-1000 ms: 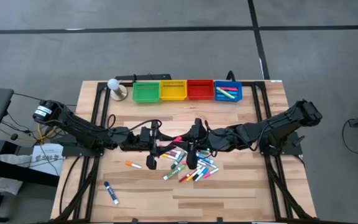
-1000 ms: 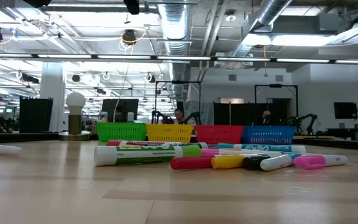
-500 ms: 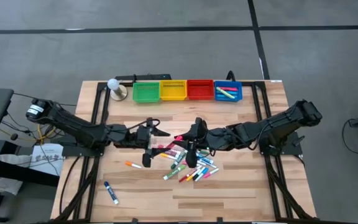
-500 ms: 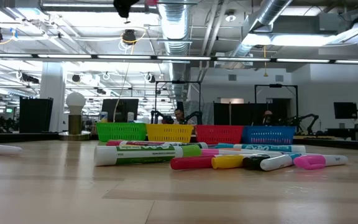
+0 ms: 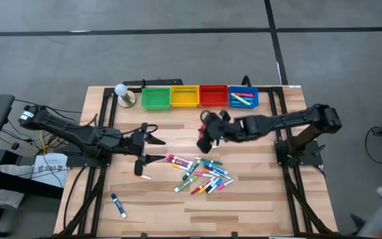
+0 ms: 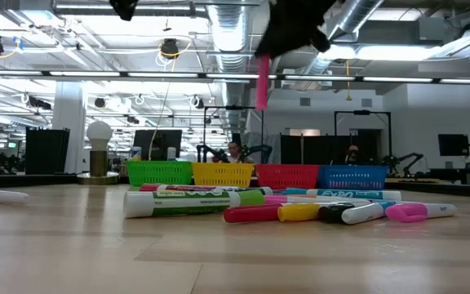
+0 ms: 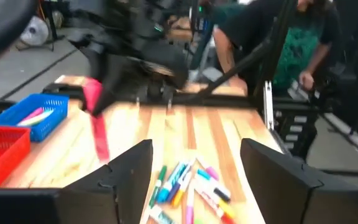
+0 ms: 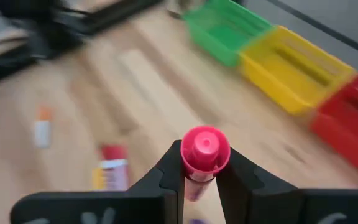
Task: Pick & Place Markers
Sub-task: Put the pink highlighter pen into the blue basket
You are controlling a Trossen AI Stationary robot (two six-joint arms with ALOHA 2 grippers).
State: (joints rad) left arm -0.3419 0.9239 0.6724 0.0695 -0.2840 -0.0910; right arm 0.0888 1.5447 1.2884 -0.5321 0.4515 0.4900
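the pink marker (image 8: 204,152) is pinched upright in the right gripper (image 5: 207,136), hanging below it, at 12 o'clock of the pile (image 5: 201,176). the grip looks narrow, so a fast swing to the bins (image 5: 199,97) could twist it loose. left gripper (image 5: 152,149) gapes empty at 9 o'clock.

Place: robotics lab / open workshop.
Signs: bare ceiling ducts (image 6: 227,24), strip lights, monitors (image 6: 453,144), other robot arms (image 6: 400,157) in bkgd.

A pink marker (image 6: 262,82) is hanging upright in the right hand (image 5: 207,136); capped markers (image 5: 201,176) are lying clustered at counter centre, strays toward eight o'clock.
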